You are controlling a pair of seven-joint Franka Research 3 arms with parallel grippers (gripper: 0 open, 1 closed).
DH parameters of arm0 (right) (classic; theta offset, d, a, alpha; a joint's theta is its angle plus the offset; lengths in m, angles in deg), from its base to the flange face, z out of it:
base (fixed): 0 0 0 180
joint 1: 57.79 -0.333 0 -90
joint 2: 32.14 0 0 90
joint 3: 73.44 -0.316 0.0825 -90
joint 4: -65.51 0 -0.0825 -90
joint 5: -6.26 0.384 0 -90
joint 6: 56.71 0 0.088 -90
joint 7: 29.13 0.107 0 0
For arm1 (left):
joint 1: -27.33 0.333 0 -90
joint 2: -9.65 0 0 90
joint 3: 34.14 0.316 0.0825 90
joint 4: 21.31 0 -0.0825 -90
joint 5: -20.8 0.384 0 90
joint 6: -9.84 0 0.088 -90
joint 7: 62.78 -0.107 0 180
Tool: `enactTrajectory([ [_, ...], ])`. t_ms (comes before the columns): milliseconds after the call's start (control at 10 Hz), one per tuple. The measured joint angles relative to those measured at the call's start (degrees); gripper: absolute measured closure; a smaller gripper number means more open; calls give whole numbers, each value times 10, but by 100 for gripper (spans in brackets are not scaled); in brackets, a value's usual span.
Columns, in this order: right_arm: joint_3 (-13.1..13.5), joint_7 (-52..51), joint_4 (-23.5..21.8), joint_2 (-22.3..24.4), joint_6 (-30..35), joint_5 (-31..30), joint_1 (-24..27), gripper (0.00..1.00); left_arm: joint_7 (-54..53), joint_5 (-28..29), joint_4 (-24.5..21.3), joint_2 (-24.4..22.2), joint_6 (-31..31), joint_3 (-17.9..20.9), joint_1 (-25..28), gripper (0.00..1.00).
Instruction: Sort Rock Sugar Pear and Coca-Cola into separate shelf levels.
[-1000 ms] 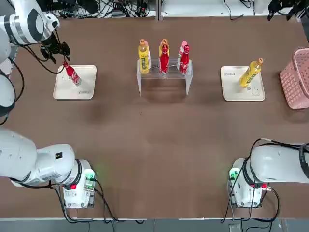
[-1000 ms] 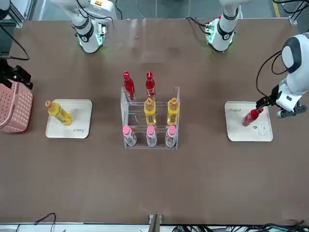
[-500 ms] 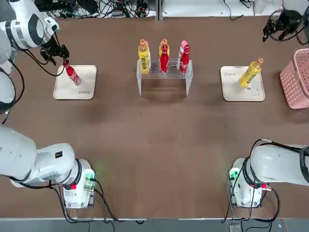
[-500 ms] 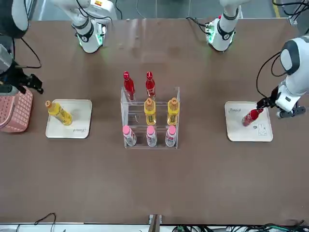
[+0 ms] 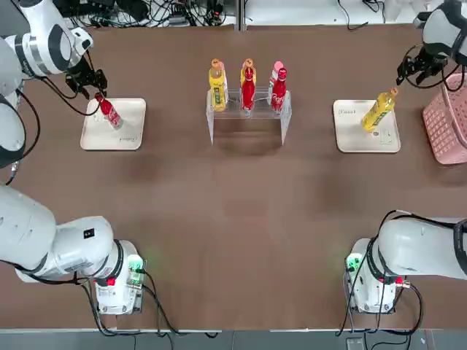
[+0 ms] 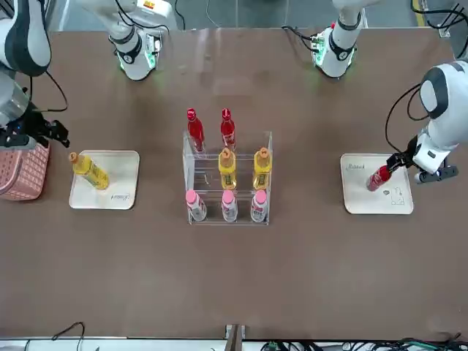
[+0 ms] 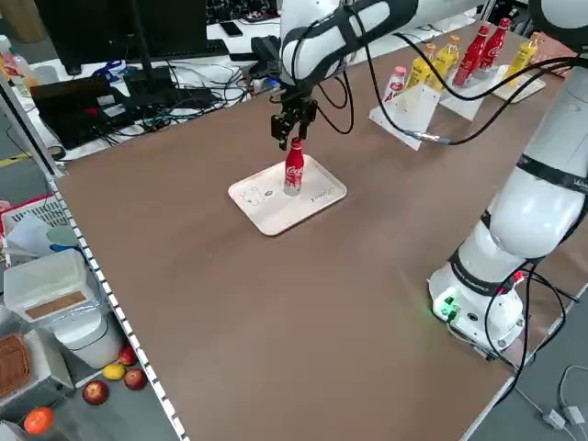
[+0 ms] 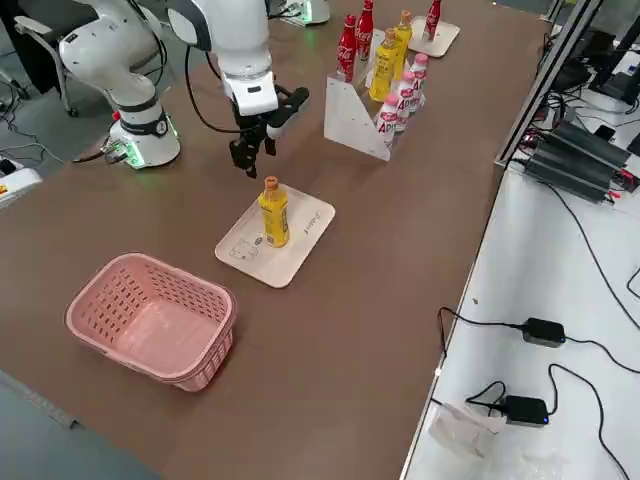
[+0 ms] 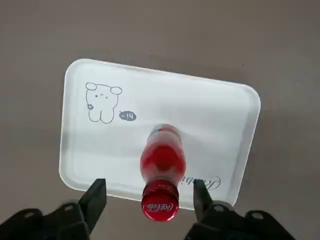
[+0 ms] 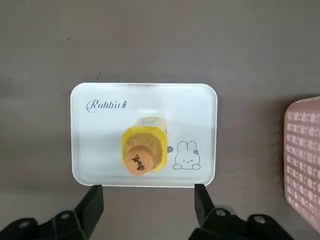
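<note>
- Left wrist view: the left gripper (image 9: 149, 185) is released, its fingers parted near the Coca-Cola (image 9: 162, 160), which stands on the left tray (image 9: 210, 105).
- Right wrist view: the right gripper (image 10: 148, 187) is released too, close to the right tray's (image 10: 105, 145) long edge; Rock Sugar Pear (image 10: 145, 147) stands inside that tray's edges.
- Front view: toward the table's (image 6: 241, 285) far edge from the robot, the rack (image 6: 207, 183) holds pink-capped bottles (image 6: 229, 207) lowest, yellow ones mid-level, red ones highest.
</note>
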Motion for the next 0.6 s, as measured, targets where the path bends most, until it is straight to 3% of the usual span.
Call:
enactTrajectory([
  [300, -1, 0, -13, -26, -26, 3, -7, 18, 0, 0, -1, 6, 0, 0, -1, 40],
  [600, -1, -2, -26, -36, -42, 4, -8, 17, 0, 0, -2, 10, 0, -2, -1, 42],
])
